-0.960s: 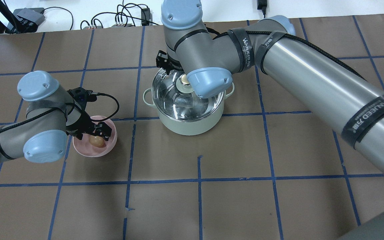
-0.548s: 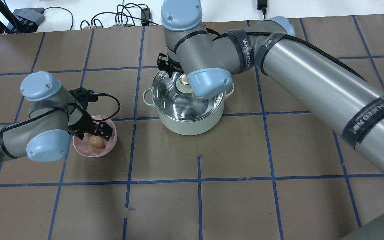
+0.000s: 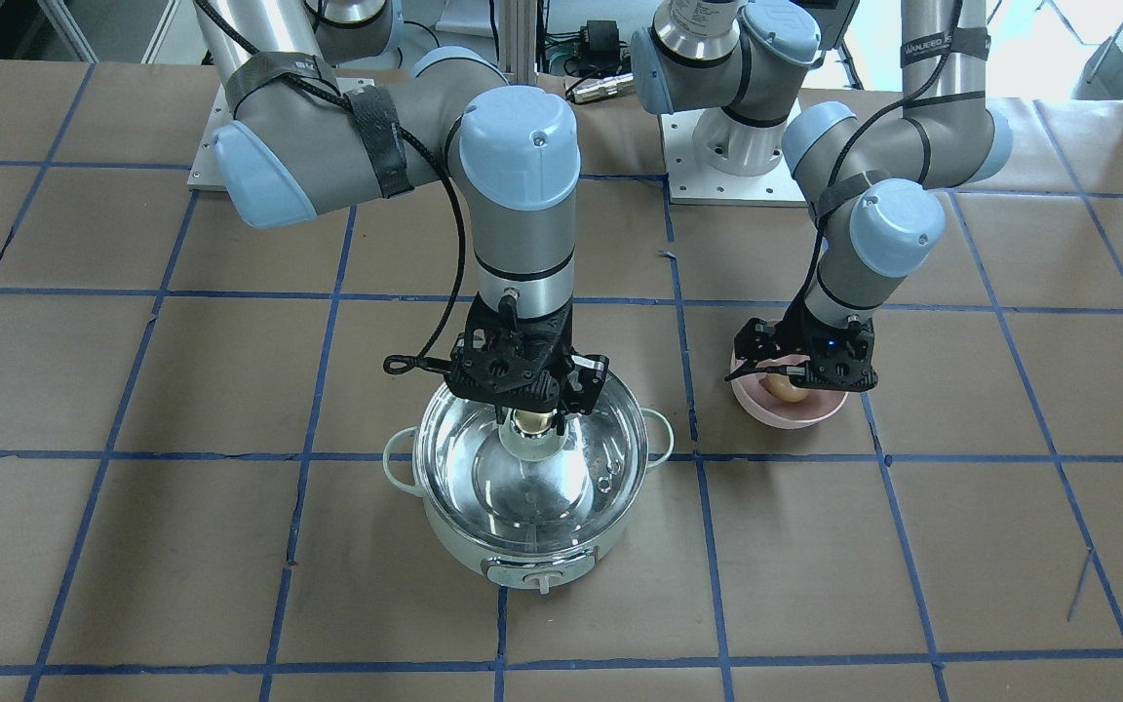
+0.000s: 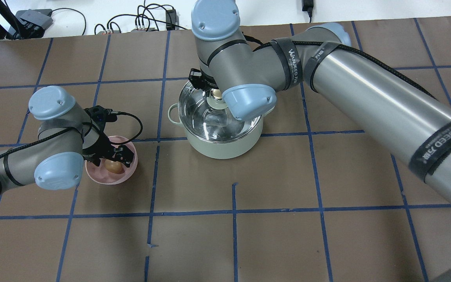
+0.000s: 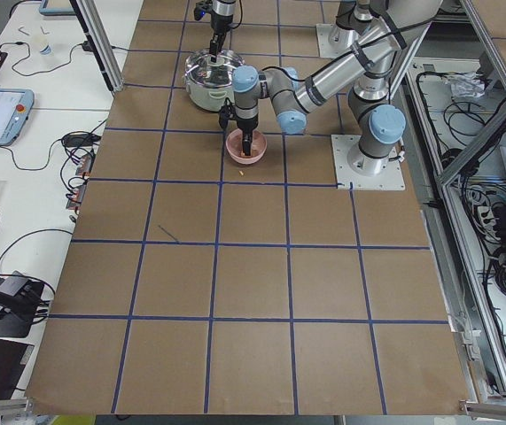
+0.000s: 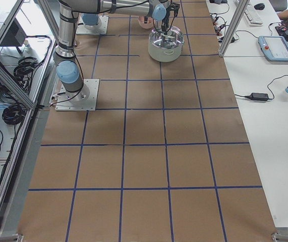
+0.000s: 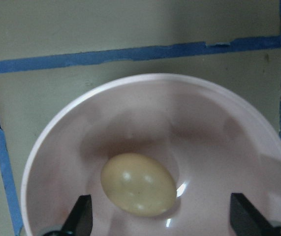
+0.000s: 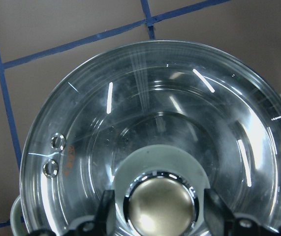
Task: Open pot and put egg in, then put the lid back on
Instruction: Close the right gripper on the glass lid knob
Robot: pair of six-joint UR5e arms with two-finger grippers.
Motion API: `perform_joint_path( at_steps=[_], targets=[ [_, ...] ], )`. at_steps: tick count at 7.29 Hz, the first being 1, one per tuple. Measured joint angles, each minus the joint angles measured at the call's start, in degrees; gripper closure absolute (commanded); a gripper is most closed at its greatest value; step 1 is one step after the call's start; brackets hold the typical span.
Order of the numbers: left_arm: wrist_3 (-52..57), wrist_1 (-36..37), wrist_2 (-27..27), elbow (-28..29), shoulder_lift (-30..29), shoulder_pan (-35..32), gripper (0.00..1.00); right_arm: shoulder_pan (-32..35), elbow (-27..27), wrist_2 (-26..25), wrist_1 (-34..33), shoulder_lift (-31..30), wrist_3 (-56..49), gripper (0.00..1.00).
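Observation:
The mint-green pot (image 4: 221,147) stands mid-table with the clear glass lid (image 4: 200,113) on it. My right gripper (image 4: 212,92) is over the lid. In the right wrist view its fingers (image 8: 106,214) stand open on either side of the beige-gold knob (image 8: 160,209), close to its pale green base. The tan egg (image 4: 112,166) lies in a pink bowl (image 4: 110,179) to the pot's left. My left gripper (image 4: 112,155) hangs open just above it. In the left wrist view the fingers (image 7: 81,216) straddle the egg (image 7: 138,184) without touching it.
Brown table with a blue tape grid. Cables and boxes lie along the far edge (image 4: 139,21). The pot's front dial (image 3: 537,582) faces away from the robot. The right arm's forearm (image 4: 366,102) crosses above the table's right half.
Both arms have shifted slightly. The left wrist has moved a little toward the bowl. The right elbow has moved a little right. Lid, pot and egg have not moved.

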Motion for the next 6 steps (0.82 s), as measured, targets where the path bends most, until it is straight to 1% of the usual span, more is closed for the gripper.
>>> perform_joint_path(
  at_steps=[3,5,6],
  targets=[
    [-0.06,2.16,-0.10,-0.25,-1.60,0.00,0.03,0.00,0.05,-0.39,-0.01,-0.05,-0.30,0.51],
    [-0.07,3.46,-1.51,-0.29,-2.69,0.06,0.03,-0.06,-0.14,-0.32,0.19,-0.08,-0.39,0.53],
    [-0.07,3.73,-1.92,-0.21,-2.97,0.07,0.03,-0.25,-0.84,-0.34,1.50,-0.34,-0.60,0.53]
  ],
)
